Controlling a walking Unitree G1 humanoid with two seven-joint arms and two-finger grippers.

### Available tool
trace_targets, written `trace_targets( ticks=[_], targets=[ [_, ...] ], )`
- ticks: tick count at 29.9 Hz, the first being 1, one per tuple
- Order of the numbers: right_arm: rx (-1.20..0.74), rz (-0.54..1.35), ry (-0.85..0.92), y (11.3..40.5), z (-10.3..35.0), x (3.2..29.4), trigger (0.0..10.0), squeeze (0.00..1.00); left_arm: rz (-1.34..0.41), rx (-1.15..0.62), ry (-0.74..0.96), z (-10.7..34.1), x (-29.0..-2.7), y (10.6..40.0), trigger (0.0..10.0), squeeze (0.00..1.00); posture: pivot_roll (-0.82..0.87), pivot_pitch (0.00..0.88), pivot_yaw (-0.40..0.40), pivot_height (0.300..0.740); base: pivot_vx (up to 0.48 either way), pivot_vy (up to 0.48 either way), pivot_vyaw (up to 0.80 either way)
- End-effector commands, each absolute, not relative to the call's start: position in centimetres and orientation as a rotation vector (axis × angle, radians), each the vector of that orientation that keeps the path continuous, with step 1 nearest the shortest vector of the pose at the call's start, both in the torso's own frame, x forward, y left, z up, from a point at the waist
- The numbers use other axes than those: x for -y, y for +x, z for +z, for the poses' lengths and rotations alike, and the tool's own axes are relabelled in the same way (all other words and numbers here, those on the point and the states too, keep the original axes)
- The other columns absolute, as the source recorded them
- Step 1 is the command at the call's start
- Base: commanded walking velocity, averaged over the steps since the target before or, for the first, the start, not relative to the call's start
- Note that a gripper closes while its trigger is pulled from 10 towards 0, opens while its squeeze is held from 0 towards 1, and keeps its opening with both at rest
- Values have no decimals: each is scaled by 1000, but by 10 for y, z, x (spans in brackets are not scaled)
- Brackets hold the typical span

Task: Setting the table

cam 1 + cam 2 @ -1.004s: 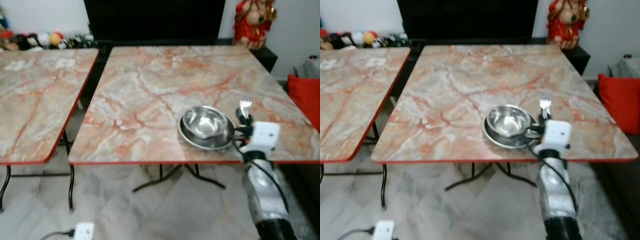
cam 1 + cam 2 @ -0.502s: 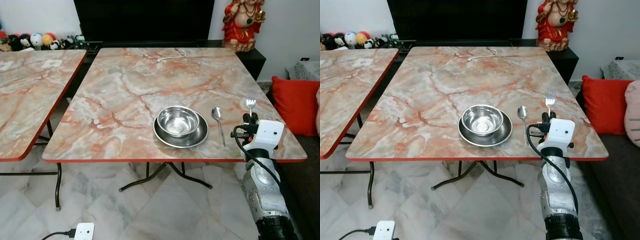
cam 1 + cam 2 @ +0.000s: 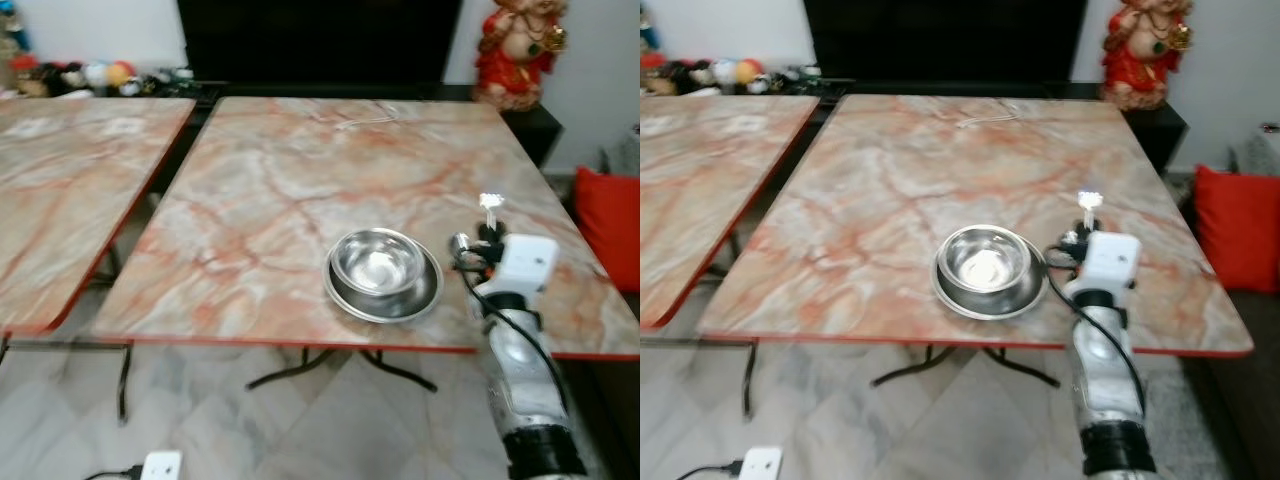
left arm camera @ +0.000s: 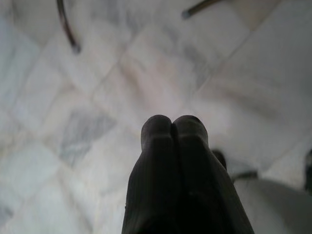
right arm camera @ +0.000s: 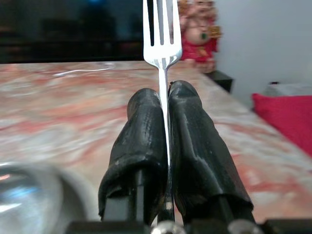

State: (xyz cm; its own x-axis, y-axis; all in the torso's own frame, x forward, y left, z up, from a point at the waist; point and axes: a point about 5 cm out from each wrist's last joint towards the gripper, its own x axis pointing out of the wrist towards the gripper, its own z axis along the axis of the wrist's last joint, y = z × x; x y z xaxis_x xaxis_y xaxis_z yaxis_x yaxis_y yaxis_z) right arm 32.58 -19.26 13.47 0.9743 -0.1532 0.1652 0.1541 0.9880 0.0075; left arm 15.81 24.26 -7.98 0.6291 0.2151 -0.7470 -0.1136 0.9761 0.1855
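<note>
A steel bowl (image 3: 375,262) sits in a steel plate (image 3: 386,298) near the front edge of the marble table (image 3: 300,180). My right gripper (image 3: 487,236) hovers just right of the plate, shut on a fork (image 5: 162,29) whose tines (image 3: 490,203) point up and away. A spoon (image 3: 459,243) lies between plate and gripper, mostly hidden by the wrist. The bowl's blurred rim (image 5: 29,195) appears beside the fingers (image 5: 141,131) in the right wrist view. My left gripper (image 4: 170,127) hangs shut over the marble floor.
A second marble table (image 3: 70,190) stands to the left with a gap between. A white cable (image 3: 365,118) lies at the table's far side. A red statue (image 3: 520,50) and a red cushion (image 3: 610,220) are on the right. The white camera housing on my left wrist is above the floor.
The whole view has swung and blurred as the camera moved. My right gripper, still holding the fork, now stands closer to the spoon and plate.
</note>
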Motion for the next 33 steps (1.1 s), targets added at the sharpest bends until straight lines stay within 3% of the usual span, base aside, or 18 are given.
trace_targets(
  ticks=[1,6,18,25,33],
  targets=[
    [156,-191,7,324,133,202,10000,0,173,-890,107,-83,-235,156,10000,0,-18,0,-3,740,0,0,0],
    [150,-216,18,326,136,211,10000,0,174,-889,99,-83,-234,157,10000,0,-20,0,-4,740,0,0,0],
    [-116,-302,-63,332,123,247,10000,0,167,-891,100,-83,-232,159,10000,0,-28,0,-6,740,0,0,0],
    [-296,-176,22,336,101,237,10000,0,158,-890,103,-82,-231,162,10000,0,-39,0,3,740,0,0,0],
    [-359,-176,25,346,93,234,10000,0,159,-887,102,-81,-232,164,10000,0,-31,0,7,740,0,0,0]
  ],
)
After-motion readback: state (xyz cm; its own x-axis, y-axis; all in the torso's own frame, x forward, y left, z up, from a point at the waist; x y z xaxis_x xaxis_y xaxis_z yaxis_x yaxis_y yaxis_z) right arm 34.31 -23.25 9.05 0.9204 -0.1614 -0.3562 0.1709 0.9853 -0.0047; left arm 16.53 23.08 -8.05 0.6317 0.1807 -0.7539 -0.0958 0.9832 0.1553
